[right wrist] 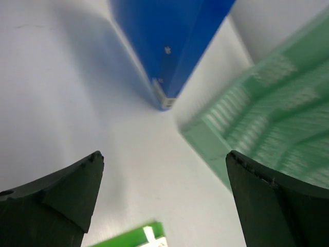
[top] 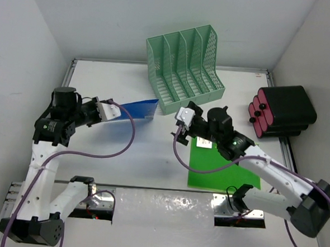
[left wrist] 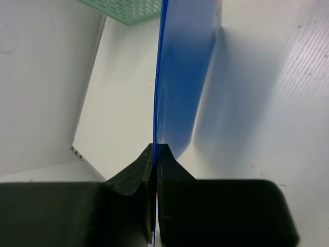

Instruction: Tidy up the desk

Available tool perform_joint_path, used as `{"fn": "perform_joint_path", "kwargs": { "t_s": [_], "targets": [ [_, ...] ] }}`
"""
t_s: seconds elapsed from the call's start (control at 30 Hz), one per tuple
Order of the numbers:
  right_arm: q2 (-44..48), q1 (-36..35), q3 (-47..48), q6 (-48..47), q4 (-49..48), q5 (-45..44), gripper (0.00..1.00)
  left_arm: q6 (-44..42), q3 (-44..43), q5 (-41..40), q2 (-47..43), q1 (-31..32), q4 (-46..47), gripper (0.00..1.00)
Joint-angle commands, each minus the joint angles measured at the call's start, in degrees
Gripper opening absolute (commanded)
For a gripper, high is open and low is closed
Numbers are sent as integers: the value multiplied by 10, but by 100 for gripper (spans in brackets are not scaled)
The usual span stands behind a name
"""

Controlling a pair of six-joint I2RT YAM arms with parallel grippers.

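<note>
The blue folder [top: 139,108] is pinched on edge by the clenched left tool [left wrist: 155,152], just beside the green rack [top: 185,66] on the white worktop [top: 146,156] spread under both arms. The right tool [right wrist: 163,159] is released and empty. The folder's free end should be steered squarely into a slot and held upright.

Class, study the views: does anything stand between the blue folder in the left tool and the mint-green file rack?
Nothing visible does: only bare desk separates the blue folder from the front corner of the file rack. The open right tool hovers beside that gap, not in it.
</note>
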State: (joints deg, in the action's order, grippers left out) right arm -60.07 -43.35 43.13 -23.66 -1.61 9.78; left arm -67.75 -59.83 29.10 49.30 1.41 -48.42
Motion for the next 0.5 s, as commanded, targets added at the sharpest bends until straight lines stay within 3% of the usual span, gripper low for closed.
{"fn": "perform_joint_path", "kwargs": {
  "t_s": [0.0,0.17,0.3,0.47],
  "targets": [
    [-56,52,39,42,-36,218,98,10,-70,40,-2,0,-45,0],
    [-180,86,85,135,-151,326,96,17,-82,60,-2,1,-70,0],
    [-242,85,71,214,-273,332,95,20,-70,75,-3,1,-68,0],
    [-281,85,79,216,-324,335,94,17,-77,83,6,1,-73,0]
  ]
}}
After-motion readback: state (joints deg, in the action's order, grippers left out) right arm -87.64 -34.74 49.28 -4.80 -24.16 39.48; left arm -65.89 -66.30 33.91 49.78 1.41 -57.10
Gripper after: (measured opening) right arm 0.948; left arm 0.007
